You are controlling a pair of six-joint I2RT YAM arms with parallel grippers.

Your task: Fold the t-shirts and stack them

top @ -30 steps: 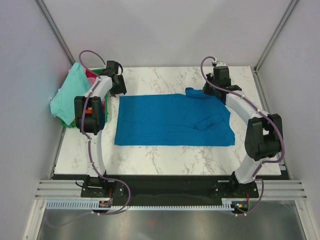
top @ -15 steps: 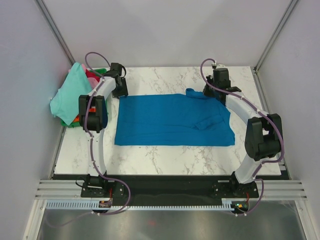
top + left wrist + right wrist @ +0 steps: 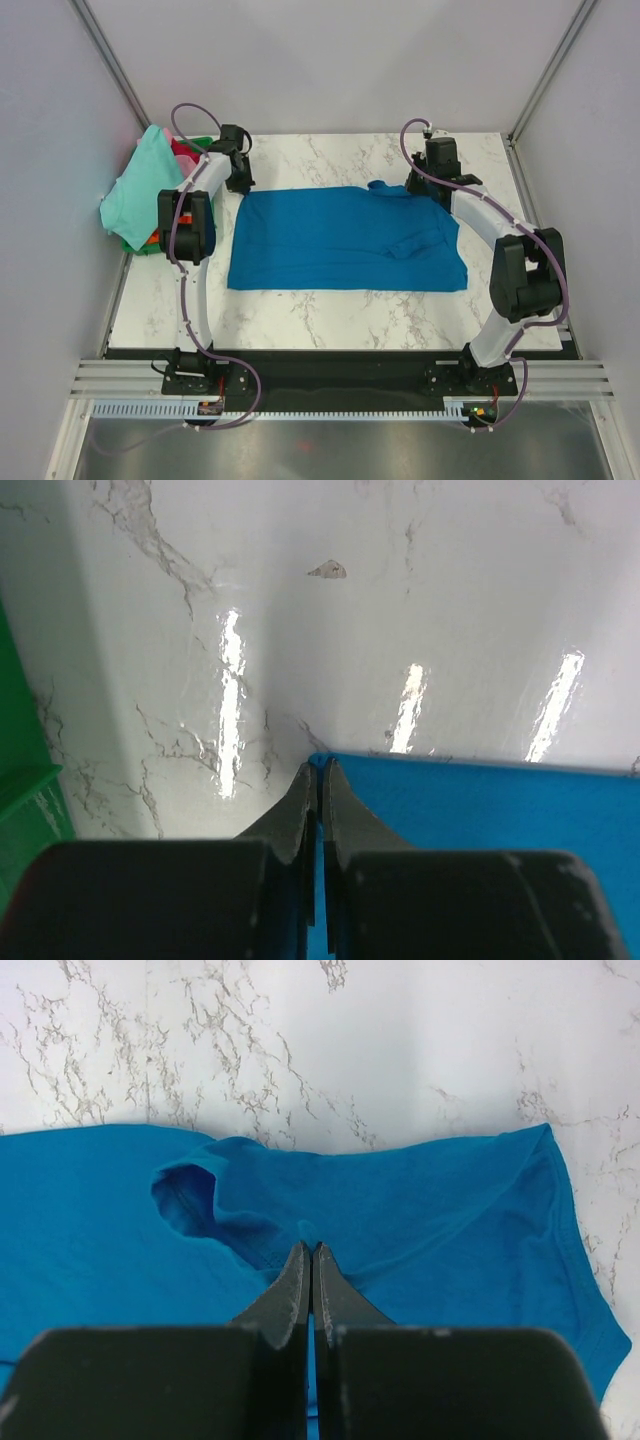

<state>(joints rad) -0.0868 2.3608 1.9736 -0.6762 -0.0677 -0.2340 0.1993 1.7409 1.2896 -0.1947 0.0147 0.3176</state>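
Pinches blue t-shirt [image 3: 345, 240] along the table's [image 3: 330, 320] far edge, left gripper [image 3: 320, 772] clamped on its corner, right gripper [image 3: 311, 1250] clamped beside the collar [image 3: 185, 1200], likely to lift and fold it nearward.

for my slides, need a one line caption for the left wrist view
Left gripper pinched shut on a corner of the blue t-shirt on the marble table, green basket at the edge.

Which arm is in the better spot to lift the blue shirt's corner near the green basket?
Left. The left fingers are shut on that corner of the blue shirt, beside the basket; the right fingers pinch the sleeve end.
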